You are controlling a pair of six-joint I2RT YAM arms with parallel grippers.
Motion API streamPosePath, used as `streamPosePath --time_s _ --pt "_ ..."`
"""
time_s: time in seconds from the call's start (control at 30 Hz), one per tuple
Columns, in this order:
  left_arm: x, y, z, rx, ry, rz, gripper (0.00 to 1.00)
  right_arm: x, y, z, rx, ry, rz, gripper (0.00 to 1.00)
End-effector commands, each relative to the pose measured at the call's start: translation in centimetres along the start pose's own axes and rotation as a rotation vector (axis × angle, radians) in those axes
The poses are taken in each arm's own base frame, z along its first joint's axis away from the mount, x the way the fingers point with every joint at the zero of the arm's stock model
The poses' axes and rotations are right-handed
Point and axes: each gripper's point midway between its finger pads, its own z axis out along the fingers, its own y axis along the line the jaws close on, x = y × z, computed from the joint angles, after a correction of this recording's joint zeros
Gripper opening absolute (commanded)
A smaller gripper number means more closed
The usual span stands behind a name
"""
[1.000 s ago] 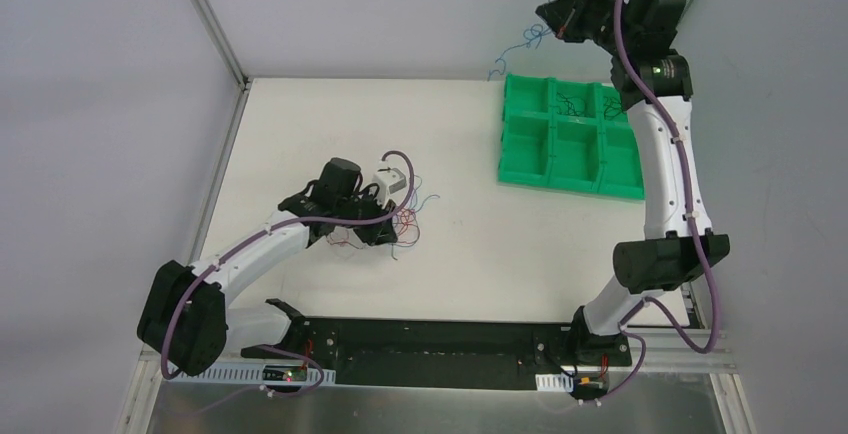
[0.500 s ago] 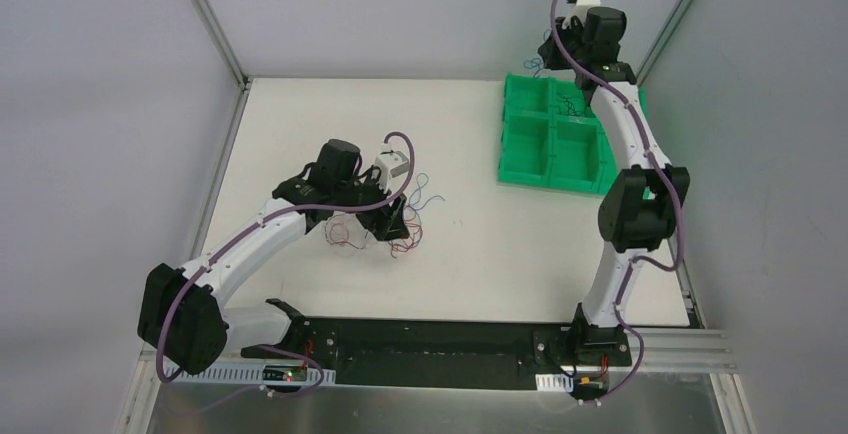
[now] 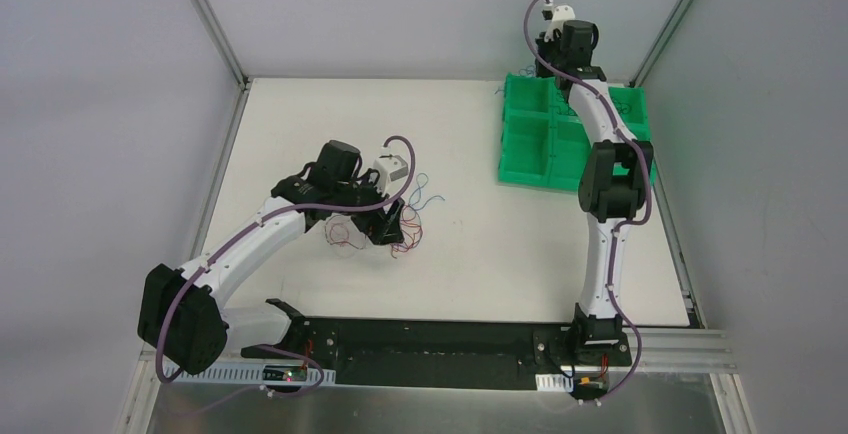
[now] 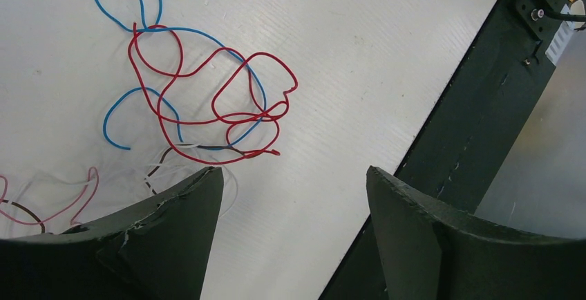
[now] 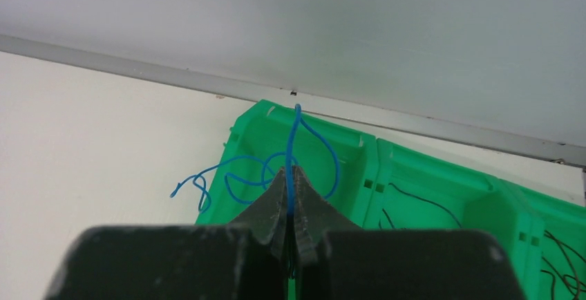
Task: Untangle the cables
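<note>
Cables (image 4: 238, 117) lie tangled just ahead of my left jaws, which stand apart; my right jaws, clamped on one blue cable (image 5: 293, 162), hang over the bin (image 5: 442, 175).

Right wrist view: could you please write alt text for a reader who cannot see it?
The right gripper, shut on a thin blue cable, holds it above a corner compartment of a green tray; the cable's free end reaches past the tray's edge over the table. Thin dark cables lie in neighbouring compartments.
</note>
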Motion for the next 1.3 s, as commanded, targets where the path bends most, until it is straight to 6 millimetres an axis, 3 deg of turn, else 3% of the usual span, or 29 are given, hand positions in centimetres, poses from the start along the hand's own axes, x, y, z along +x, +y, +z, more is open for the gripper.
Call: streamPosePath --time_s 0.0,0.17,0.23,0.47,0.67,0.83,1.07,1.27 --pt "-1.0 0.6 -0.9 -0.028 -0.016 0.025 0.78 -6.8 -2.0 -1.9 0.090 -0.183 -0.064 0.00" --pt "-1.0 0.8 -0.7 -0.028 -0.011 0.020 0.78 -10.6 -3.0 -5.8 0.066 -0.256 -0.014 0.00" --pt "-0.9 0.9 -0.6 -0.024 -0.005 0.019 0.78 -10.8 -3.0 -6.4 0.038 -0.251 0.011 0.00" --pt "-0.8 1.2 -0.2 -0.025 0.003 0.008 0.78 -8.2 -2.1 -5.5 -0.021 -0.185 0.013 0.00" --pt "-0.5 1.3 -0.4 -0.034 0.002 -0.004 0.79 -9.5 -1.8 -5.5 -0.031 -0.212 0.031 0.00" --pt "-0.7 1.4 -0.5 -0.034 -0.001 0.000 0.78 -8.1 -0.9 -4.5 -0.054 -0.176 -0.009 0.00" --pt "-1.4 1.6 -0.4 -0.034 -0.006 0.012 0.79 -3.7 -0.4 -2.3 -0.050 -0.090 -0.063 0.00" --pt "-1.2 1.4 -0.5 -0.034 -0.007 0.002 0.79 -2.8 -0.3 -1.8 -0.056 -0.069 -0.072 0.00"
